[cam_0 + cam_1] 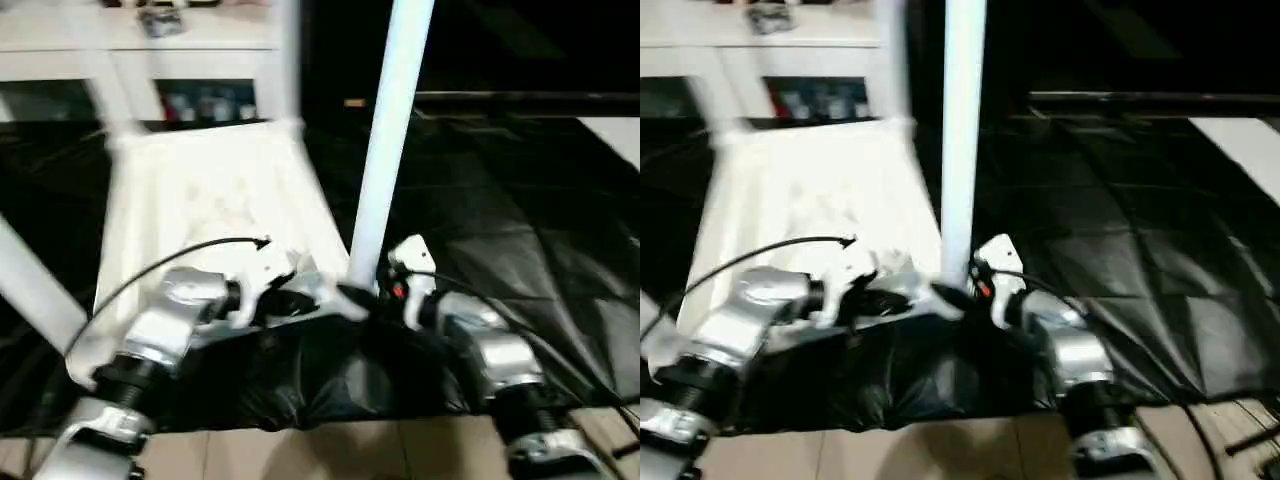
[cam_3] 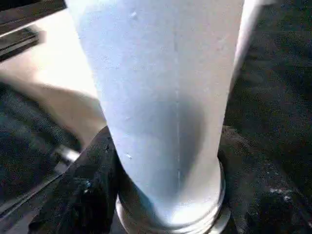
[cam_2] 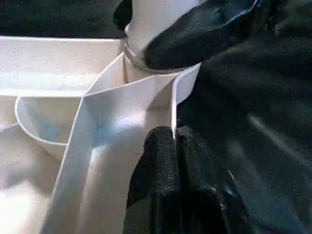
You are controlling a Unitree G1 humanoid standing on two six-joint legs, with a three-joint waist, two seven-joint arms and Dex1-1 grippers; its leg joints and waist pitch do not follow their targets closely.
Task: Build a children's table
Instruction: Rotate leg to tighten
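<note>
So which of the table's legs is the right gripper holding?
The near-right leg, standing in the tabletop's corner nearest the right gripper, whose black fingers flank its base; the other legs stand untouched.

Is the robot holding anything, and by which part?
Left gripper pinches the white plastic tabletop by its corner rim; right gripper grips the upright white tube leg near its base.

White tabletop (image 1: 200, 190) underside up on black sheet; leg (image 1: 390, 130) upright in near corner socket, prob. seated.
</note>
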